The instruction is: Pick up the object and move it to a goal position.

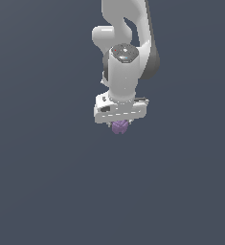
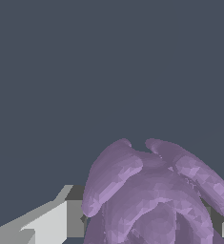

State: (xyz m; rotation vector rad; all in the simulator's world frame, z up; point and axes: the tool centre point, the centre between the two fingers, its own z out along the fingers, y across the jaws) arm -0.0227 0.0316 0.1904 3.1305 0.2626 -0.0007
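Purple object point(image 1: 119, 127) gripped in white hand point(image 1: 119, 125), open grey space all round

1. The floor point(image 1: 42, 182) is one flat, dark slate-blue surface that fills the exterior view from edge to edge.
2. It bears no seams, marks or edges, from the upper left of the frame to the lower right.
3. In the wrist view the same plain dark surface point(image 2: 85, 71) takes up the whole upper half of the frame.
4. Whether anything rests directly on it cannot be told from either view.
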